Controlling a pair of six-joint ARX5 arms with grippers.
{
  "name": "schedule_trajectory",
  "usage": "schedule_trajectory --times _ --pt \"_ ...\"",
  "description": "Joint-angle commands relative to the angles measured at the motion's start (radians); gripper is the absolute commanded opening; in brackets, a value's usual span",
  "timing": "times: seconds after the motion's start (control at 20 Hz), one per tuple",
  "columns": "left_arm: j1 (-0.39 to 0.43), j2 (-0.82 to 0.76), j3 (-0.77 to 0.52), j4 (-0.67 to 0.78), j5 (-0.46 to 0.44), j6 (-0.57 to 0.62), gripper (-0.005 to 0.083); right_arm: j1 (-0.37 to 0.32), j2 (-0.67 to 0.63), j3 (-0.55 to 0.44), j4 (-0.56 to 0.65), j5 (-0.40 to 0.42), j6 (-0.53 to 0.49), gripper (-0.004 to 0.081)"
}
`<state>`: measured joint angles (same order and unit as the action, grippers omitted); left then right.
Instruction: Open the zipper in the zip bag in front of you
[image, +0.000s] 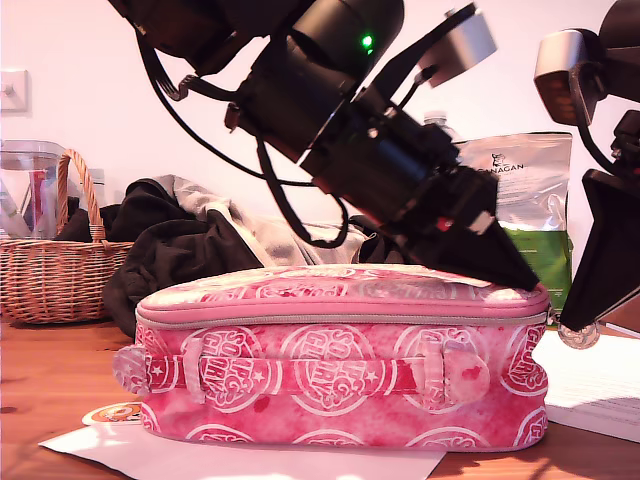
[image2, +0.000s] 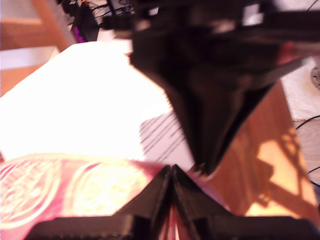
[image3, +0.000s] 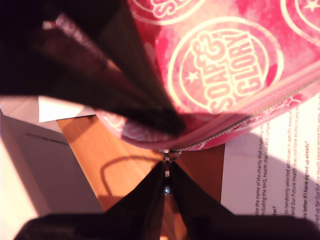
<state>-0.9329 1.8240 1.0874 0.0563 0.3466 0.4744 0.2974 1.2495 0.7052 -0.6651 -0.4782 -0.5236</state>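
- The soft pink rectangular fabric zip bag (image: 340, 380) with white circular logo prints is lying flat on the brown wooden table (image: 50, 380), strap side facing the exterior view.
- The thin silver-grey toothed zipper (image: 340, 318) is running just under the top panel and looking closed along the visible side.
- My first gripper (image: 515, 275) is resting on the bag's top panel near the exterior view's right end, fingertips pressed together.
- My second gripper (image3: 167, 167) is sitting at that same end, clamped on the zipper's small metal pull.
- A white printed paper sheet (image: 600, 385) is lying just beside the bag.
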Motion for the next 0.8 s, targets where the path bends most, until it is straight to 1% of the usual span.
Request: schedule_trajectory --times 0.0,0.05,0.15,0.2,0.3,0.4,0.6,0.75 --pt "0.011 0.022 -0.019 -0.114 0.011 -0.004 -0.0021 0.010 -0.006 0.010 -0.006 0.018 -0.001 -0.0013" --pt "0.013 0.005 -0.019 -0.176 0.031 -0.002 -0.0021 0.010 -0.006 0.010 0.000 0.026 -0.001 -0.0013" --pt "0.012 -0.023 -0.019 -0.266 0.098 -0.002 -0.0021 0.010 -0.006 0.010 0.011 0.027 -0.001 -0.0013" --pt "0.013 -0.036 -0.019 -0.304 0.103 -0.004 -0.0021 0.009 -0.006 0.010 0.013 0.029 -0.002 -0.0013" --pt "0.013 -0.046 -0.019 -0.399 0.066 -0.003 -0.0021 0.009 -0.006 0.010 0.015 0.036 -0.002 -0.0013" --pt "0.014 -0.046 -0.019 -0.472 0.067 -0.004 -0.0021 0.009 -0.006 0.010 0.022 0.036 -0.001 -0.0013" --pt "-0.019 -0.048 -0.019 -0.508 0.071 -0.003 -0.0021 0.009 -0.006 0.010 0.029 0.036 -0.001 -0.0013" --pt "-0.020 -0.080 -0.019 -0.566 0.069 0.002 -0.0021 0.009 -0.006 0.010 0.035 0.037 -0.002 -0.0013"
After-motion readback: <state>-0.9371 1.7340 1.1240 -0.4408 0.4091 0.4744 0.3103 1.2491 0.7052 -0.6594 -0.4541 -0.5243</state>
